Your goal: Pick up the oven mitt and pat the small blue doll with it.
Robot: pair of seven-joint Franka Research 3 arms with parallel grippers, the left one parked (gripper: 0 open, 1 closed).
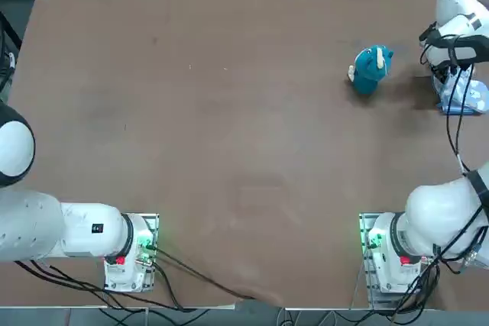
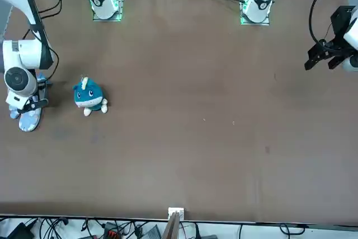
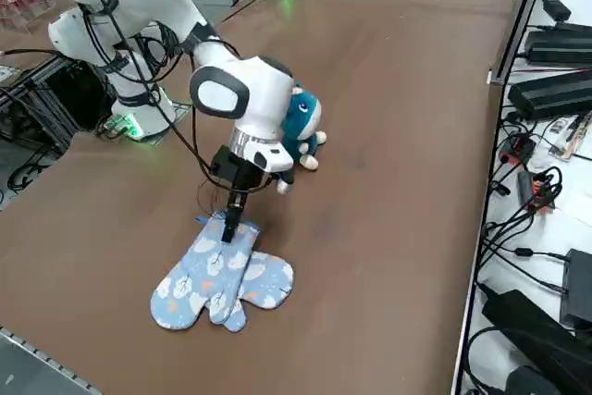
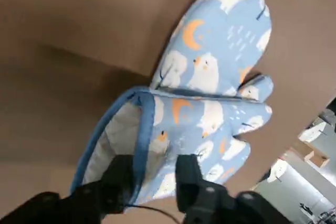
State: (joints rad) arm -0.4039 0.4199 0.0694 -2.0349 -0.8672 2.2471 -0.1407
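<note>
"Where's the right gripper (image 4: 155, 163)?"

"Over the nearer oven mitt (image 4: 212, 121), released: its two fingers stand apart, with the mitt's blue-edged cuff close by one of them."

"So nothing's clamped?"

"Nothing that I can see. My worry is the gaping cuff. If the fingers close on its rim alone, the padding could slip out or swing loose during the lift."

"And the second mitt (image 4: 220, 35)?"

"It lies against the first, partly under it. A deep or sideways bite might drag both up, and they look alike."

"Then the small blue doll (image 1: 369, 70)?"

"Farther off, on the table (image 1: 229, 158) to the robot's left of the mitts. It's small and rounded, so a low, fast swing or a hard pat could tip it or shove it away."
</note>
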